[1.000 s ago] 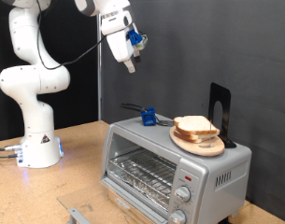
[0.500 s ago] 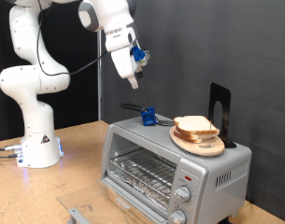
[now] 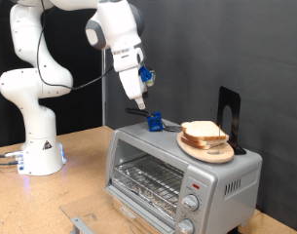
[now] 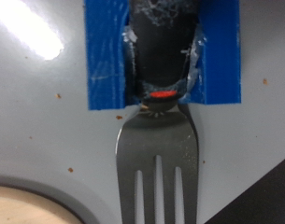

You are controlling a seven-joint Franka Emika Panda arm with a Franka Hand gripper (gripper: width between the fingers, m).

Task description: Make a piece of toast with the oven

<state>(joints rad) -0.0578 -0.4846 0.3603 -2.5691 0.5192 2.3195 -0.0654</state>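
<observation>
Toasting not started: piece of toast (image 3: 204, 131) on wooden plate (image 3: 206, 148) atop oven (image 3: 182, 175), below and to the exterior view's right of pincer (image 3: 139, 105); door open, rack bare. Pincer over blue-taped fork (image 4: 158, 159) on oven top; apart. Lower and nearer oven than a second ago.

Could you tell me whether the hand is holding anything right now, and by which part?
Nothing shows between its fingers: the hand hangs above the fork on the oven.
</observation>
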